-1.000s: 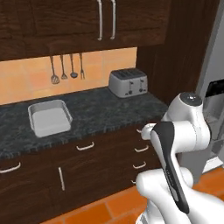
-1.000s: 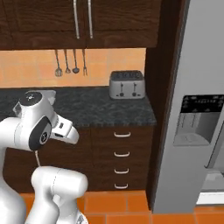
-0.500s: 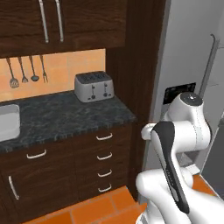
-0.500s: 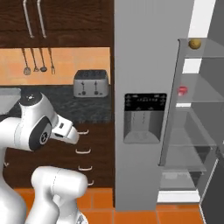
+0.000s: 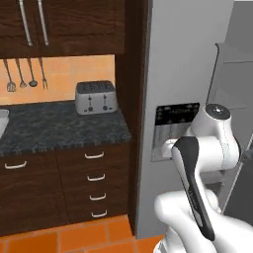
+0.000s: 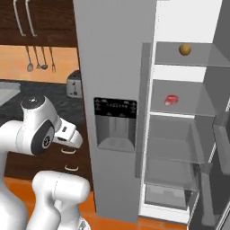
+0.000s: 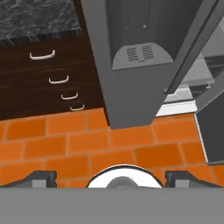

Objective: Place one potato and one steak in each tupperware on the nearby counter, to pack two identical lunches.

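Observation:
A brown potato (image 6: 184, 49) lies on the top shelf of the open fridge, and a red steak (image 6: 171, 99) lies on the shelf below it. At the left runs the dark speckled counter (image 5: 59, 129), with a light-grey sliver of one tupperware (image 5: 1, 121) at the frame's edge. My gripper (image 7: 112, 178) is open and holds nothing, its fingertips (image 7: 42, 177) far apart. It hangs low in front of the base, aimed down at the orange floor tiles, well short of the fridge shelves.
A silver toaster (image 5: 96, 97) stands on the counter's right end, to the right of the hanging utensils (image 5: 22, 74). The grey fridge door with its dispenser (image 6: 114, 125) is shut; the right side stands open, showing glass shelves (image 6: 170, 148). Dark drawers (image 7: 48, 65) sit below the counter.
The whole picture has shifted: the base has swung right, so the counter and toaster slid left and the open fridge came into view. The gripper stays open.

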